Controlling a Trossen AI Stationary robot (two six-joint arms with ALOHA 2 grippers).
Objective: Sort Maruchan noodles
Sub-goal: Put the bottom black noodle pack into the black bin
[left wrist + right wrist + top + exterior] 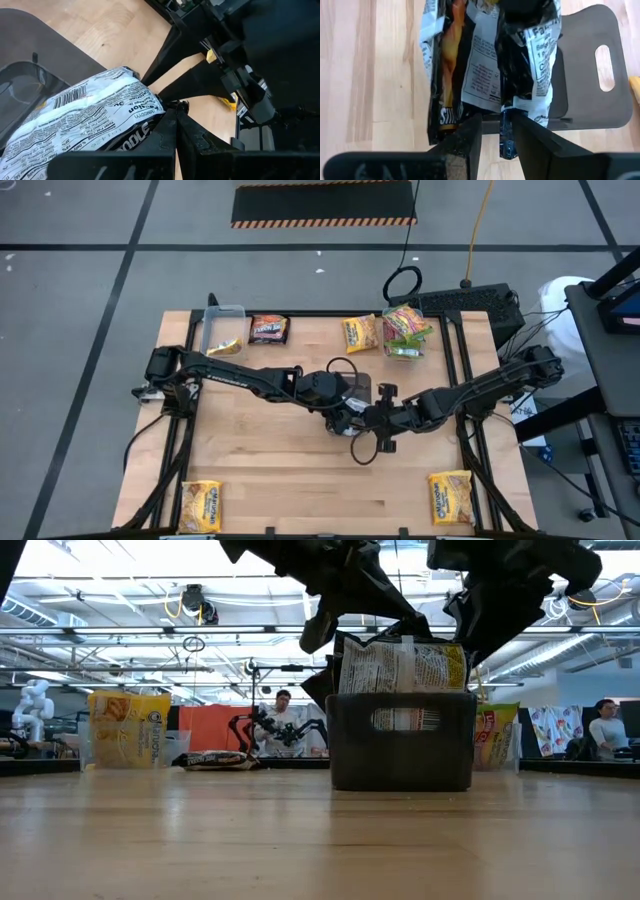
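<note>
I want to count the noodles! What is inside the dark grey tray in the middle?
Dark noodle packets with white printed backs stick up out of the dark grey rectangular plastic tray; both grippers hang over them. The tray's wall hides how many there are and anything lying lower.

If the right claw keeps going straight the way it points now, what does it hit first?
Most likely the black noodle packet hanging right ahead of the right claw, its lower edge already between the open fingers. Behind it lies the dark grey tray.
</note>
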